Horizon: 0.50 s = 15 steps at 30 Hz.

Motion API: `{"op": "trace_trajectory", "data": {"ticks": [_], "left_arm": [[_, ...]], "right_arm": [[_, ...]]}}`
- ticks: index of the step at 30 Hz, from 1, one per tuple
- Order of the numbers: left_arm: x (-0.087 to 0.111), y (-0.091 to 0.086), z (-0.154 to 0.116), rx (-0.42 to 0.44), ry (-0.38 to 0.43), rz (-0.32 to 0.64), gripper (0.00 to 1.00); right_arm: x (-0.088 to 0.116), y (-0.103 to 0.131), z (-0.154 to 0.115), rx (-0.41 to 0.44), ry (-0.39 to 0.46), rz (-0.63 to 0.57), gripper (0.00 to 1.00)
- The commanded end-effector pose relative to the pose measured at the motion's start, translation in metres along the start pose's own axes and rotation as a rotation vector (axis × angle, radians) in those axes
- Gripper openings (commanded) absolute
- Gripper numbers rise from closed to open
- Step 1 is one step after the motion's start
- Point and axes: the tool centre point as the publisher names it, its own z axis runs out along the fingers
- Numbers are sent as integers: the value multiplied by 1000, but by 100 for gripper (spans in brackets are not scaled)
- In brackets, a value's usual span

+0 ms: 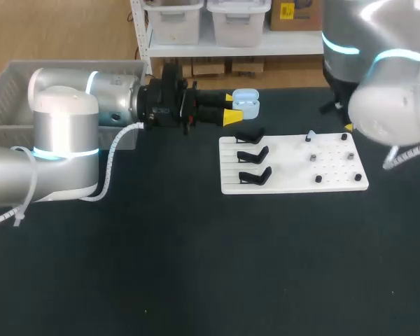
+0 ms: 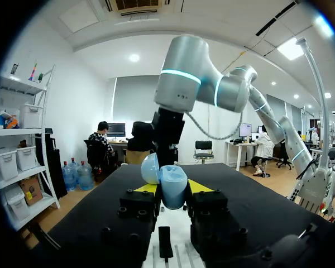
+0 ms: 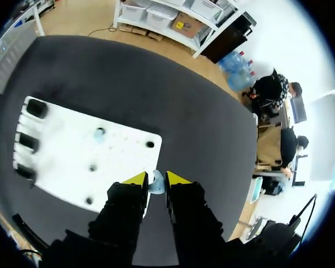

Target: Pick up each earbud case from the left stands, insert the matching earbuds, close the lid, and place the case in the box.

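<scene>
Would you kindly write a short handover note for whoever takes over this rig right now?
Left pincer: shut on the earbud case, lid open, held above the table behind the white board.
Right pincer: shut on an earbud, near the board's edge.
Stands: all three bare. What looks like another earbud sits on a board peg.
Box: at the table's left, contents hidden by the left arm.
Done: case and one earbud picked up.
Left: insert earbuds, close lid, place case in box.
</scene>
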Motion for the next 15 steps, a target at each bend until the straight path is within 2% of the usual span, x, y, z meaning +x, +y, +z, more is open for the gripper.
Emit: {"op": "trace_trajectory", "data": {"ticks": [1,6,15], "left_arm": [[1,-1,0,-3,-3,3,0],[1,-1,0,-3,-3,3,0],[1,-1,0,-3,-3,3,0]], "right_arm": [[4,-1,-45,-65,24,13,0],[12,15,-64,-112,30,-39,0],[12,15,-64,-112,30,-39,0]]}}
